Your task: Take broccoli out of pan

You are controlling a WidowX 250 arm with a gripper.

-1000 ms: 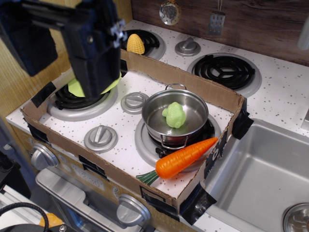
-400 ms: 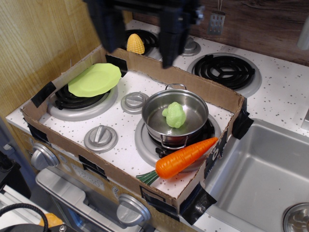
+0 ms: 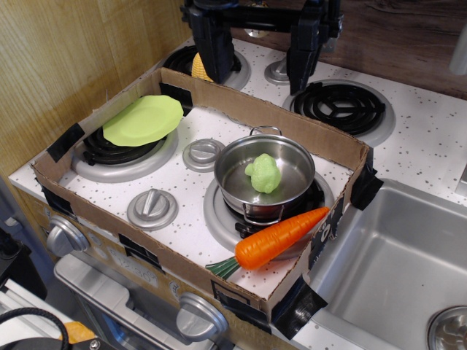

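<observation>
While you look down on the toy stove from the front, you have the broccoli lying loose on the floor of the pan, near its middle and clear of the walls. That pan sits on the front right burner inside a shallow cardboard box taped over the stove top. Your gripper hangs high at the back edge of the box, well apart from the pan, with its two dark fingers spread wide and nothing between them. Behind the left finger you can just see a yellow corn cob on a rear burner.

A carrot lies just in front of the pan, its leafy end toward the box's front wall. On the left burner a lime-green plate rests tilted. Two grey knobs sit on the speckled surface between plate and pan. To your right lies a steel sink. You will find no legible writing or brand marks anywhere.
</observation>
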